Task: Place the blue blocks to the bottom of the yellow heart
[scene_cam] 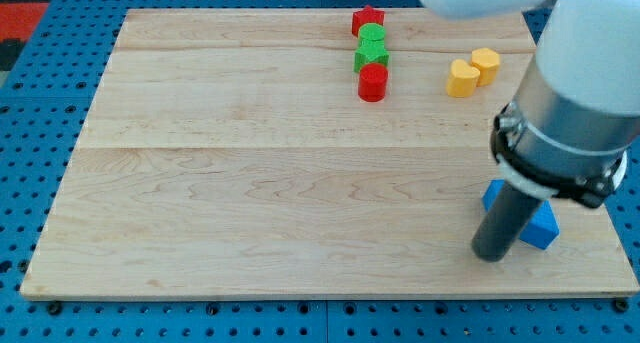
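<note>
The yellow heart (462, 79) lies at the view's upper right, with a yellow hexagon block (486, 64) touching its upper right side. Two blue blocks sit at the lower right: one (493, 195) shows as a small piece left of the rod, the other (541, 226) shows to the rod's right; their shapes are partly hidden by the rod. My tip (492, 253) rests on the board just below and left of the blue blocks, close against them.
A column of blocks stands at the top middle: a red star (367, 20), a green round block (372, 36), a green block (371, 55) and a red cylinder (373, 82). The board's right edge (612, 213) is near the blue blocks.
</note>
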You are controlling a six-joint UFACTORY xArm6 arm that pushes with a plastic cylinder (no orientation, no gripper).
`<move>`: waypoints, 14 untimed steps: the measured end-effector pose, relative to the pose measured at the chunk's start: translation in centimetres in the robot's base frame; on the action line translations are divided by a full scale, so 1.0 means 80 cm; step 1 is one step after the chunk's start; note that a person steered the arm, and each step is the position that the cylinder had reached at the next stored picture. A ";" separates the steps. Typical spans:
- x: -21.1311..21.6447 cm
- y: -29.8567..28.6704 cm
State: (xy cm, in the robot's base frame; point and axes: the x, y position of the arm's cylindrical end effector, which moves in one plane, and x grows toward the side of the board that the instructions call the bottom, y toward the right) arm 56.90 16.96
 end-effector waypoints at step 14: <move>0.002 0.086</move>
State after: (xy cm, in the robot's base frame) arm 57.09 23.85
